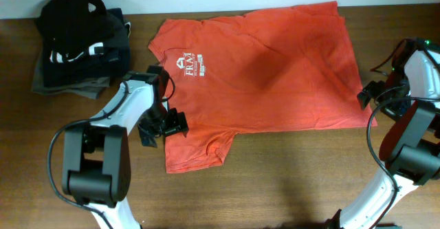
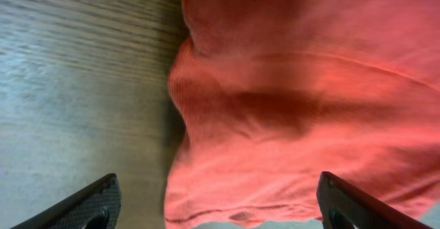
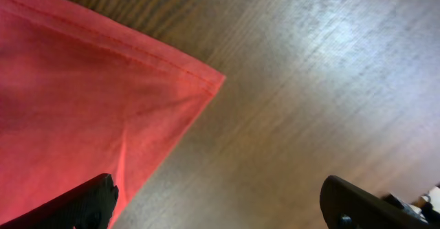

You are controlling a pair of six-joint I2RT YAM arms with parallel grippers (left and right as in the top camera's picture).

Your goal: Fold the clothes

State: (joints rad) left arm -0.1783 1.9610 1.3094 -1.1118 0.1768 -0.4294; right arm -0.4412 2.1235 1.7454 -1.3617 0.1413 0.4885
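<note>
T-shirt lies spread flat on the wooden table, logo facing up, collar end toward the pile of dark folded garments at the far left corner. Left gripper sits at the near sleeve, jaws wide apart with sleeve cloth loose between them, nothing clamped. Right gripper hangs over the hem corner at the opposite end, jaws fully spread, partly above bare wood, holding nothing.

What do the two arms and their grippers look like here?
Both arms are white tubular links joined by bulky black joint housings: left arm, right arm. Thin black cables loop alongside each. The left gripper and right gripper are black, with tapered fingers showing a carbon-weave texture.
</note>
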